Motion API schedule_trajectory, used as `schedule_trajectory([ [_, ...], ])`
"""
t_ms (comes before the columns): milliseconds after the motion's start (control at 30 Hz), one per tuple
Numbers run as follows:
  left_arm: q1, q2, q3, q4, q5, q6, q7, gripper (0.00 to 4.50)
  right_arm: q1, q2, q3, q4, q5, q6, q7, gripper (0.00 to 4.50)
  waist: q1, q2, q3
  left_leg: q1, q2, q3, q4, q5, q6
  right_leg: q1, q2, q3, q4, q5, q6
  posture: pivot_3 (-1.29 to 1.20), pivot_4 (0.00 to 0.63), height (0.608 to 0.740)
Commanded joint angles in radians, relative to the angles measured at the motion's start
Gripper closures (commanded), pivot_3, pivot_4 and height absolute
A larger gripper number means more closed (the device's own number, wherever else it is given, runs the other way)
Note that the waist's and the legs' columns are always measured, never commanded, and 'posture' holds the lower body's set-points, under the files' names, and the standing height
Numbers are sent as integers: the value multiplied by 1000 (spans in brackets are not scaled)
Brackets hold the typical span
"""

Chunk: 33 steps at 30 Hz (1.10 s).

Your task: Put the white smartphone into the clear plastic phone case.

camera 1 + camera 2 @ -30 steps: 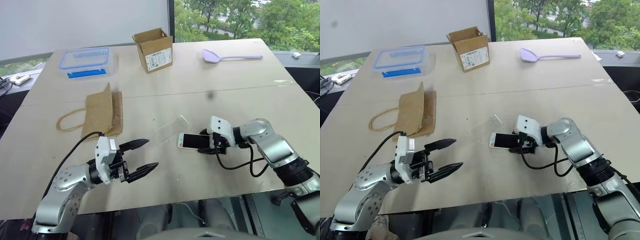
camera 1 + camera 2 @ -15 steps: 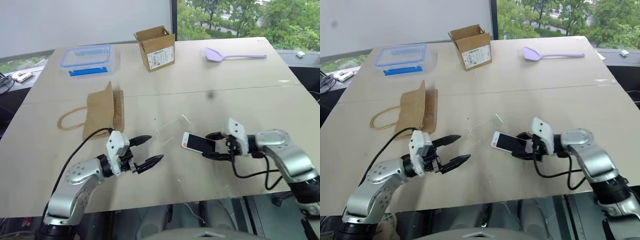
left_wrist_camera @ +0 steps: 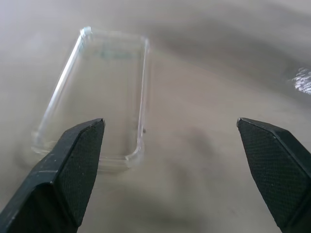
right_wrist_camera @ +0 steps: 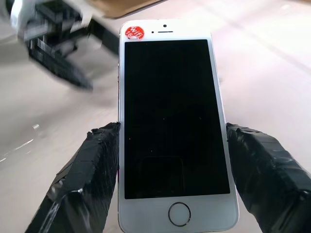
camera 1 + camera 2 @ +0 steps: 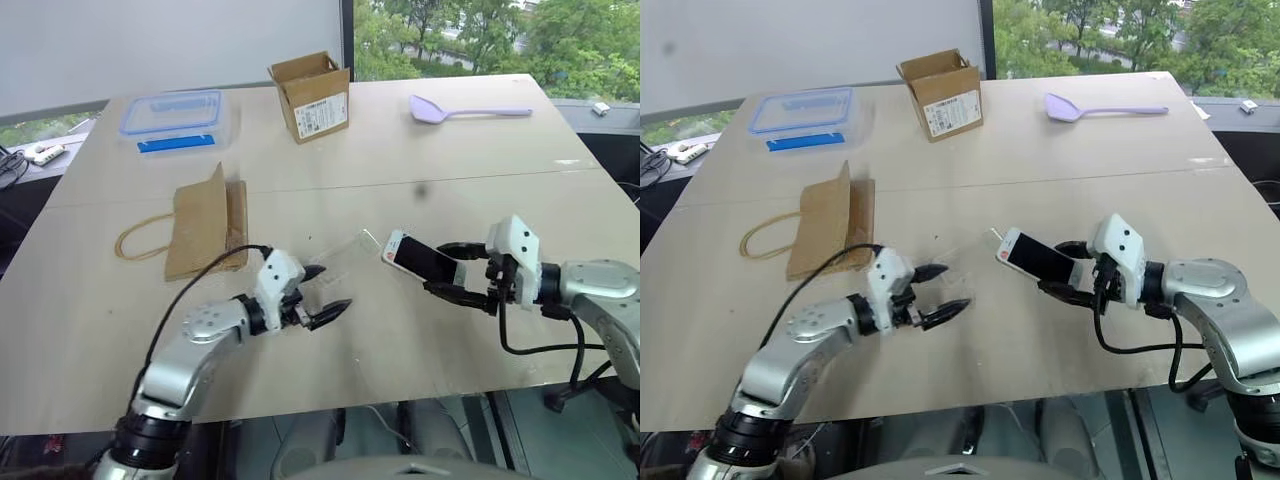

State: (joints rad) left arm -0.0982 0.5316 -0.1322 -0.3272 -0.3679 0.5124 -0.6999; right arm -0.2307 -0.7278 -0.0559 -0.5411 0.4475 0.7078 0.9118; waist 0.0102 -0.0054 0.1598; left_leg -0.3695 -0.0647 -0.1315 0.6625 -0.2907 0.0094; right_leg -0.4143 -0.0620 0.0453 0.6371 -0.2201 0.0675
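The white smartphone point(image 4: 170, 121), black screen up with a red sticker at its far end, is held above the table, tilted, with my right gripper point(image 5: 440, 268) shut on its long sides. The clear plastic phone case point(image 3: 97, 92) lies flat on the table point(image 5: 400, 340) just left of the phone, a faint outline in the eye views point(image 5: 345, 252). My left gripper point(image 3: 170, 124) stands open right before the case's near end, fingers spread wide and low over the table, with nothing between them.
A brown paper bag point(image 5: 205, 222) lies to the left of the case. A blue-lidded clear container point(image 5: 172, 115), an open cardboard box point(image 5: 312, 95) and a purple spoon point(image 5: 465, 110) sit along the far side. The table's front edge is close behind both grippers.
My right gripper has lifted the phone off the table and carried it up and to the right. My left gripper has moved forward and right, up to the case.
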Motion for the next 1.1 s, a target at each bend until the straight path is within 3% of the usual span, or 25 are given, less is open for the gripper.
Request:
schedule_trajectory([
  [33, -7, -1, -19, -8, 16, 20, 3, 0, -11, -7, -17, -54, -2, -29, -39, 1516, 0, 0, 0, 0, 0, 0, 0, 0, 0, 0, 0, 0, 0, 0, 0, 0, 150, 740],
  [333, -124, 25, -30, 49, 23, 107, -32, 0, -85, 33, 57, -44, -33, -39, -122, 1554, -1, 0, 0, 0, 0, 0, 2, 0, 0, 1, 0, -1, 1, 0, 0, 0, 150, 740],
  [600, -137, 42, -92, 181, 116, 33, -68, 0, -33, 60, 83, -34, -65, -96, -154, 1580, -1, 0, 0, 0, 0, 0, 2, 0, 0, 1, 0, 0, 0, 0, 0, 0, 150, 740],
  [700, -172, 23, -114, 267, 158, -29, -69, 832, -17, 70, 95, -23, -89, -122, -167, 1658, -3, 0, 0, 2, 0, 0, 2, 0, 0, 1, 0, 1, 2, 0, 0, 0, 150, 740],
  [833, -217, 32, -134, 302, 162, -71, -149, 2916, -27, 94, 97, -28, -87, -110, -195, 1746, -4, 1, -1, 3, 0, 0, 2, 0, 0, 1, 1, 0, 4, 0, 1, 0, 150, 740],
  [933, -239, 72, -156, 351, 184, -175, -255, 4202, -22, 84, 108, -35, -99, -113, -191, 1746, -7, 1, -1, 2, 0, 1, 3, 0, 0, 1, 1, 0, 4, 0, 1, 0, 150, 740],
  [967, -253, 85, -158, 382, 182, -217, -305, 4492, -17, 78, 112, -41, -103, -114, -188, 1746, -8, 1, -1, 2, 0, 1, 3, 0, 0, 1, 1, 0, 4, 0, 1, 0, 150, 740],
  [1100, -338, 111, -161, 489, 119, -397, -574, 4500, -7, 58, 115, -60, -95, -104, -176, 1746, -22, 1, -1, 2, 0, 0, 3, 0, 0, 1, 1, 0, 4, 0, 0, 0, 150, 740],
])
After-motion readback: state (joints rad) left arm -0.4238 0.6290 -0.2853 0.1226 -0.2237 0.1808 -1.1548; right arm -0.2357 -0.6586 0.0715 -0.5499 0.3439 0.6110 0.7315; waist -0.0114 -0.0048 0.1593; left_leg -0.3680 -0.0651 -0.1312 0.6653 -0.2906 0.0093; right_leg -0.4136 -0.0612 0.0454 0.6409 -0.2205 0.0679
